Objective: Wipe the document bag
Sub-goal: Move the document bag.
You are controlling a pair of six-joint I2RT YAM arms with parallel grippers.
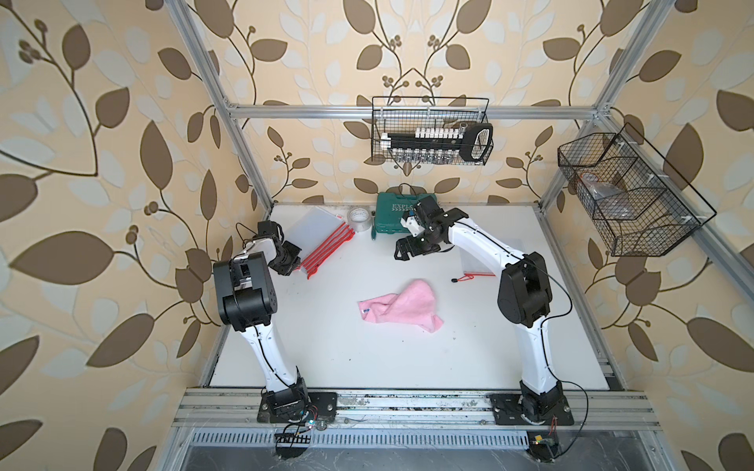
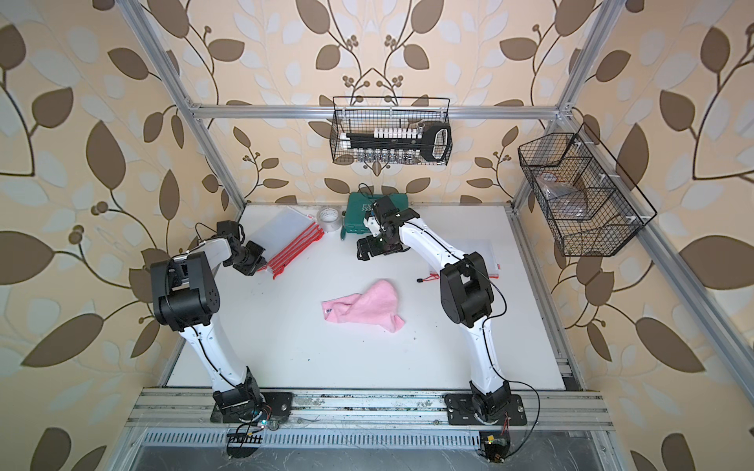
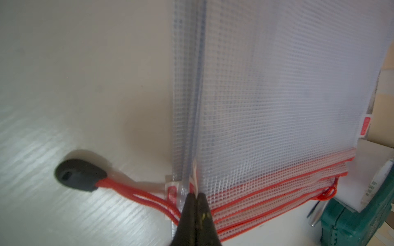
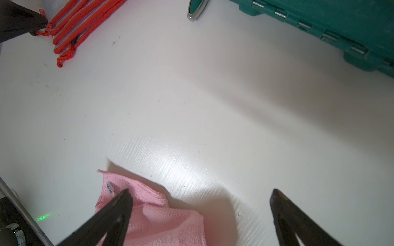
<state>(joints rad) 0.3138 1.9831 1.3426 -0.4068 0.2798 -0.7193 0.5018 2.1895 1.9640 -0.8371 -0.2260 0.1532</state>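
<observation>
The left gripper (image 3: 195, 197) pinches the zip-end corner of the document bag (image 3: 277, 95), seemingly the top of a far-left stack (image 1: 322, 224). The right gripper (image 4: 201, 191), spread wide, hangs nearer the pink cloth (image 4: 157, 217) at mid-table

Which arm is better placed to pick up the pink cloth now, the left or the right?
The right. The right gripper hangs empty, jaws open, near the pink cloth. The left gripper has its jaws shut on the corner of a document bag.
</observation>
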